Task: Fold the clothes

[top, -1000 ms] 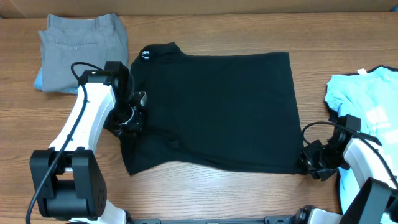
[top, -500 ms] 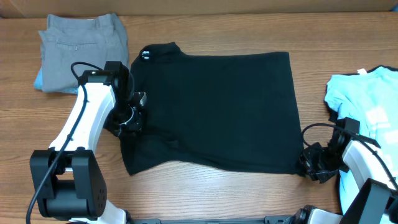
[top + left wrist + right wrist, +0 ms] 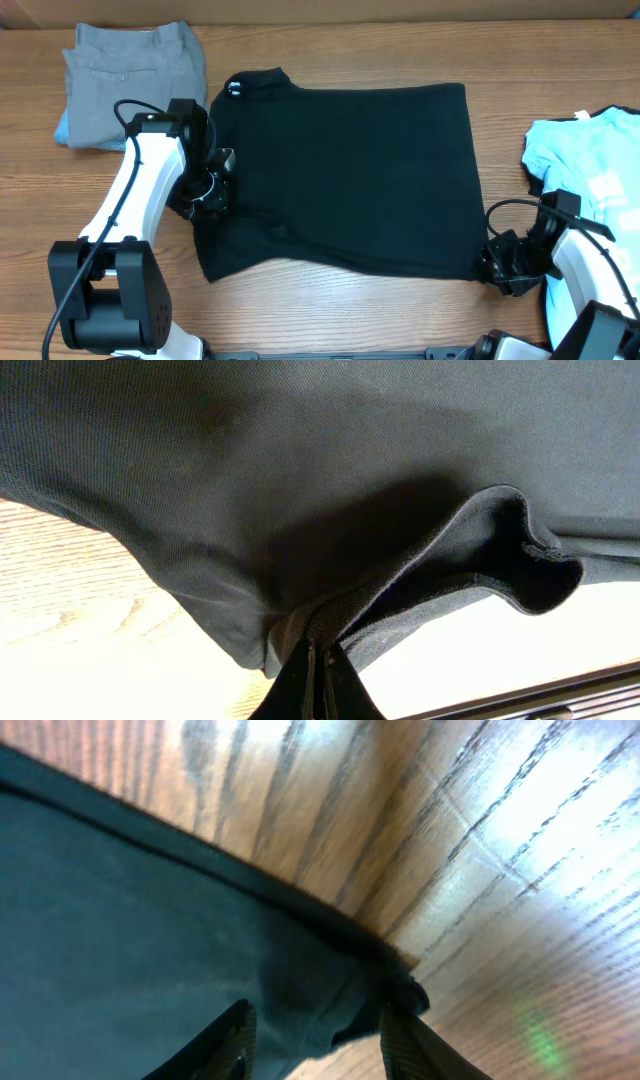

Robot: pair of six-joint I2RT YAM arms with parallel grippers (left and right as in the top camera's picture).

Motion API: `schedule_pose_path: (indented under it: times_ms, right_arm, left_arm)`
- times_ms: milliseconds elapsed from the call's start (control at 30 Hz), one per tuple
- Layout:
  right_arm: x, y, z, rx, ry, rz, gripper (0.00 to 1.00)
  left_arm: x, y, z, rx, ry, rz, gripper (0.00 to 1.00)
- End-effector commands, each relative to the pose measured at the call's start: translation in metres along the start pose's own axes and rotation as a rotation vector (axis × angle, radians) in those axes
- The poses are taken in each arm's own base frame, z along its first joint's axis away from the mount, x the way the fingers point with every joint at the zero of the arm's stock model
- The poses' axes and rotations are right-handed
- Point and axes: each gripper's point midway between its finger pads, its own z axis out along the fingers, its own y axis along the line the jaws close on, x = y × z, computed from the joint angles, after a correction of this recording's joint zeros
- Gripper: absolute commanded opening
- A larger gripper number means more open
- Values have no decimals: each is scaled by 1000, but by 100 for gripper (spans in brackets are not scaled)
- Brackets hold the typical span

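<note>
Wood-grain tabletop (image 3: 350, 310) fills the overhead view, and the black T-shirt (image 3: 350, 170) lies spread flat across its middle, collar toward the left with the small white neck label (image 3: 234, 89) showing at the upper-left corner. Its long edges run roughly straight, and the near-left corner hangs a little lower than the rest.

At the shirt's left edge the left gripper (image 3: 205, 195) holds the sleeve area up above the table. In the left wrist view its fingers are pressed together (image 3: 318, 670) with a raised fold of black cloth pinched between them, the hem curling open to the right.

At the near-right corner the right gripper (image 3: 497, 262) rests low against the table. The right wrist view shows its jaws apart (image 3: 315, 1035), one on each side of the corner hem, with the cloth lying loose between them.

To the right, apart from the black shirt, the light blue T-shirt (image 3: 585, 165) lies rumpled; the white right arm covers its near edge. At the far left, close beside the black shirt, the grey trousers (image 3: 135, 80) sit folded, with a sliver of pale blue cloth (image 3: 62, 128) showing beneath their left side.
</note>
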Motion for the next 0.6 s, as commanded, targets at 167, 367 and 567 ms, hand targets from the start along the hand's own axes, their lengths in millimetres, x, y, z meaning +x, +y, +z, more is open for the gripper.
schedule_pose_path:
  times_ms: [167, 367, 567]
  right_arm:
    - [-3, -13, 18, 21, -46, 56, 39]
    - [-1, -15, 18, 28, -38, 56, 19]
    - [4, -15, 12, 38, -10, 55, 33]
  left_arm:
    - [-4, 0, -4, -14, -12, 5, 4]
    - [-3, 0, -4, -15, -9, 4, 4]
    - [-3, 0, -4, -15, -9, 4, 4]
